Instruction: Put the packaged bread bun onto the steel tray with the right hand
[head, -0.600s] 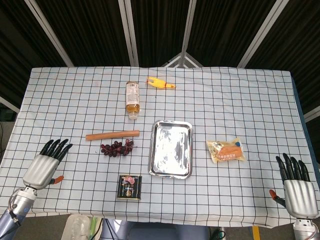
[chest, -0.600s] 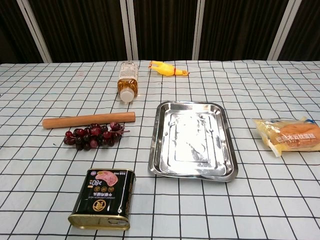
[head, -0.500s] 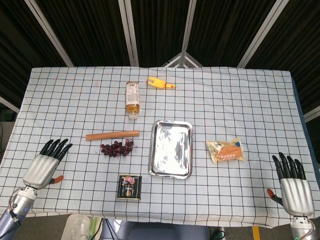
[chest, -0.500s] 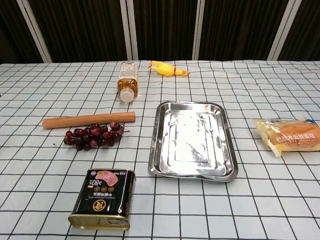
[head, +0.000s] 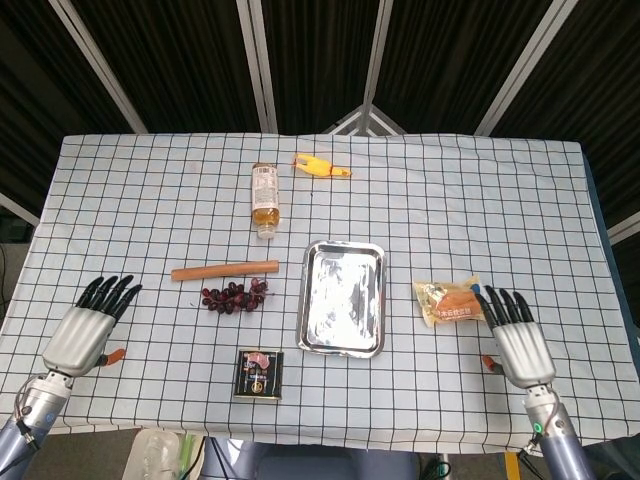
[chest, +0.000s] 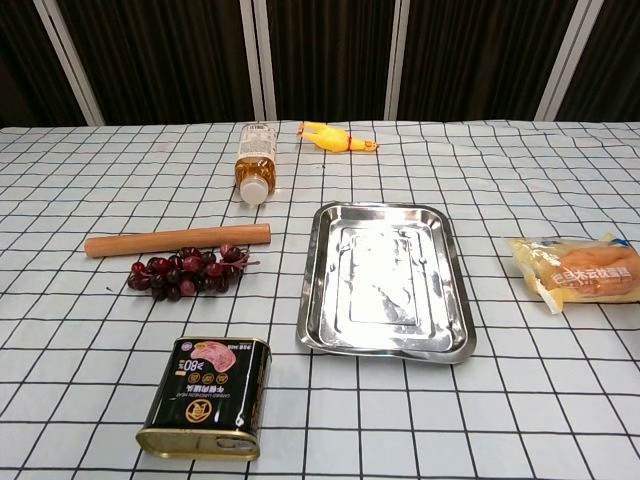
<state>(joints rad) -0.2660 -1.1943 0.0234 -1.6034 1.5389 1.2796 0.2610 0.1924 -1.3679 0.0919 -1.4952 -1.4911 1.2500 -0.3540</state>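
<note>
Beside bun (head: 454, 301), right hand (head: 517, 335) spread.

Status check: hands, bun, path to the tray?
Both hands open: right hand beside bread bun, left hand idle. Bun not grasped. Steel tray empty, path clear.

Spread over a checked worktop (head: 150, 190). Nearest the left hand, just ahead and inward: a wooden stick (head: 224, 270) lying crosswise, dark grapes (head: 233, 296) bunched just beside it. Further inward, a tin can (head: 259, 374) lying flat, label up. Well ahead, far side: a bottle (head: 264, 198) on its side, cap toward the near edge, and a yellow rubber chicken (head: 320, 167) just beside it.
</note>
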